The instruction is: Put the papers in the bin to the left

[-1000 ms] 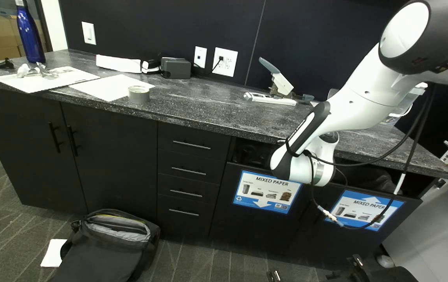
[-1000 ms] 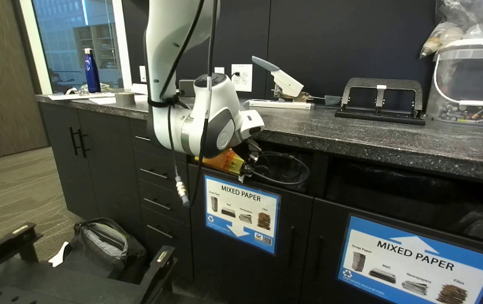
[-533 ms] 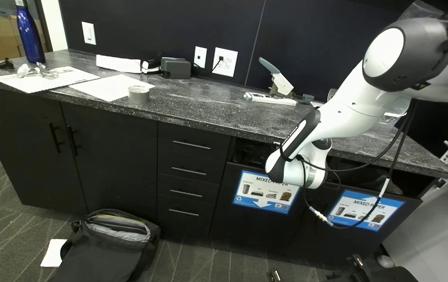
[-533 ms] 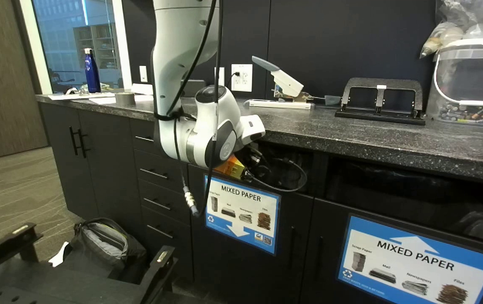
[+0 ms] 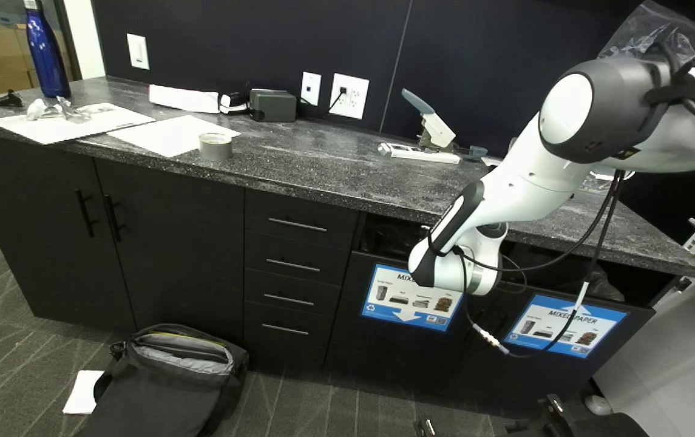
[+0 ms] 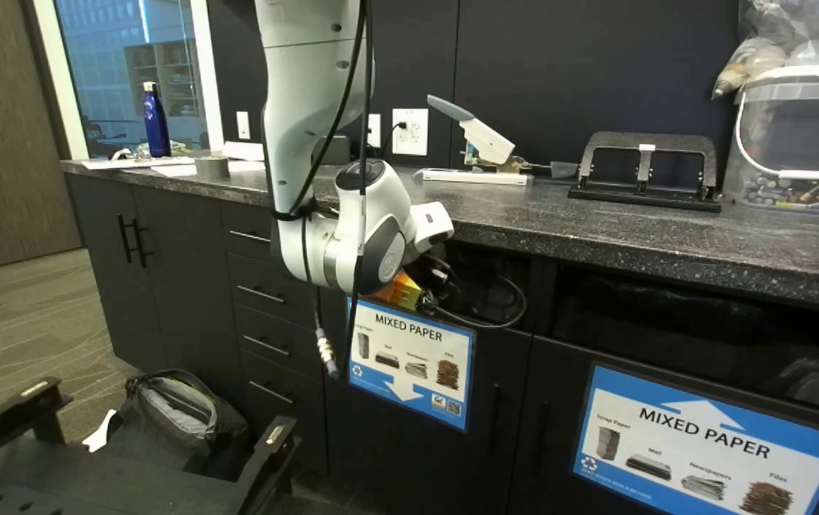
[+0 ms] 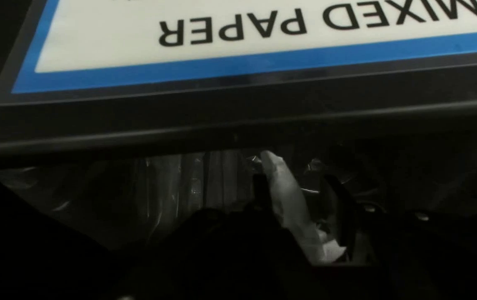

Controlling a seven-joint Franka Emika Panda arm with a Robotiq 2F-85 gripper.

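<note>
In the dark opening above the front of the bin (image 6: pixel 409 458), the left of two alike in both exterior views: the claw (image 7: pixel 294 181), beneath the edge of the surface (image 5: pixel 311 155) and mostly lost in shadow from outside. In the wrist view, jaws apart, with a crumpled strip of paper (image 7: pixel 292 206) between them. Tilted, close along one jaw, with a dark gap towards the tip of the other; too dim to tell about contact lower down. Around it, shadowed folds of clear plastic (image 7: pixel 165 187). Across the top of the same view, upside down, a white label (image 7: pixel 314 25) bordered in blue, reading "MIXED PAPER".

At the far left end of the surface in both exterior views, more papers (image 5: pixel 50 111), small and crumpled, on a flat sheet (image 5: pixel 50 133). Near them, a blue bottle (image 5: pixel 47 54), upright. Next to the first sheet, a second sheet (image 5: pixel 162 135), with a tape roll (image 5: pixel 215 147) at its edge. Farther along, a stapler (image 5: pixel 438 130) with its arm tipped up. Then, in an exterior view, a black punch (image 6: pixel 644 193) beside a clear tub (image 6: pixel 781 136). On the floor (image 5: pixel 298 406) before the cabinets (image 5: pixel 171 261), a black bag (image 5: pixel 171 388), gaping open.
</note>
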